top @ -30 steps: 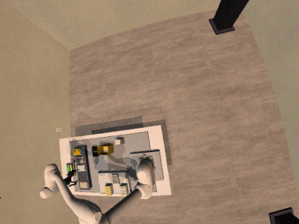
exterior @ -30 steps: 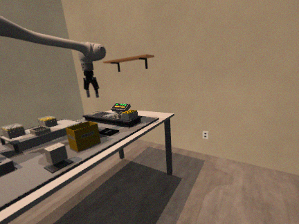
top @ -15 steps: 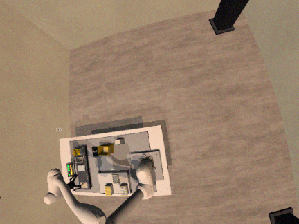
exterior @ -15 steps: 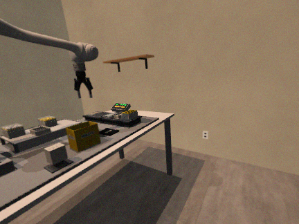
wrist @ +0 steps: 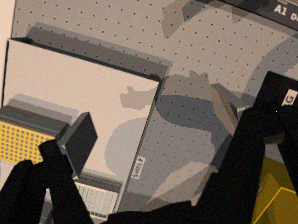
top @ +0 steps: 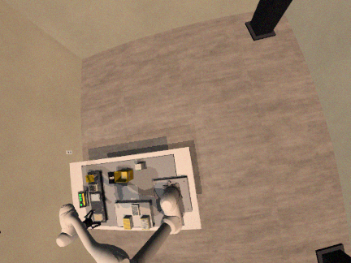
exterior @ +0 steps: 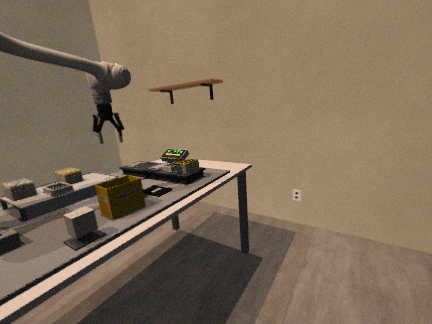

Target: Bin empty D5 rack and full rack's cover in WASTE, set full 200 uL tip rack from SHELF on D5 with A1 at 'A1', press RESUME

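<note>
Two black fingers of the gripper (exterior: 108, 131) hang spread apart with nothing between them, high above the table (exterior: 220, 176) in the exterior view. In the wrist view the fingers frame the scene from about 7 and 5 o'clock. Between them lies the dotted grey deck mat (wrist: 200, 45). At 9 o'clock from the gripper's middle sits the pale shelf platform (wrist: 75, 85), and on it a yellow-topped tip rack (wrist: 22, 140) touches the picture's left edge, with a second, pale rack (wrist: 97, 197) at about 7 o'clock. At 3 o'clock the black regrip nest (wrist: 280, 92) shows part of its label, and below it, at 4 o'clock, is the yellow waste bin (wrist: 275, 195). At 1 o'clock an "A1" engraving marks the edge of the dark deck strip (wrist: 272, 7).

Farther out, the exterior view shows the waste bin (exterior: 120, 196) near the table's middle, and beyond it the dark deck (exterior: 165, 172) carrying a yellow-topped rack (exterior: 185, 165) at its right-hand end, just beside the lit panel (exterior: 174, 154). A wooden wall shelf (exterior: 186, 85) hangs at 2 o'clock from the gripper.
</note>
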You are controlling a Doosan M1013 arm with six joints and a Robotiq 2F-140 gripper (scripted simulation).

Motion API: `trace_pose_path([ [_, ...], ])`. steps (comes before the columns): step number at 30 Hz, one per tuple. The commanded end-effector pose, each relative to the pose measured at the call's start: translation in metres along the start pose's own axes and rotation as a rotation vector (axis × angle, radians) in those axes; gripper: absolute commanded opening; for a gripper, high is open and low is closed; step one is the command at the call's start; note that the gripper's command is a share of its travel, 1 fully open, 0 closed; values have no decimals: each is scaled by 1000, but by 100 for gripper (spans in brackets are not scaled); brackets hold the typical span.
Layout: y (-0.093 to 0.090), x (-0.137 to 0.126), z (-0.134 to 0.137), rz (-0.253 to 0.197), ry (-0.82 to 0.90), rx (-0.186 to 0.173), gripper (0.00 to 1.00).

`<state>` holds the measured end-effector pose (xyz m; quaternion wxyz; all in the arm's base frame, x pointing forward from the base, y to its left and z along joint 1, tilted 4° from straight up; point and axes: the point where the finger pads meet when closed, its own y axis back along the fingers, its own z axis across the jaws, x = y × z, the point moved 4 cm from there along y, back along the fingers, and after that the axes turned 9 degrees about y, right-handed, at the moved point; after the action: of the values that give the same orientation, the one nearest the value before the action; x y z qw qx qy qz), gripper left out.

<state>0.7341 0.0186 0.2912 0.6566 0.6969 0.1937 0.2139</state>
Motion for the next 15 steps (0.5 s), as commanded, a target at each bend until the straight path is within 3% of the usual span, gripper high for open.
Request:
trace_pose_path([
  [1, 0, -1, -15, 0, 62, 0, 77],
  [15, 0, -6, -75, 0, 302, 0, 77],
])
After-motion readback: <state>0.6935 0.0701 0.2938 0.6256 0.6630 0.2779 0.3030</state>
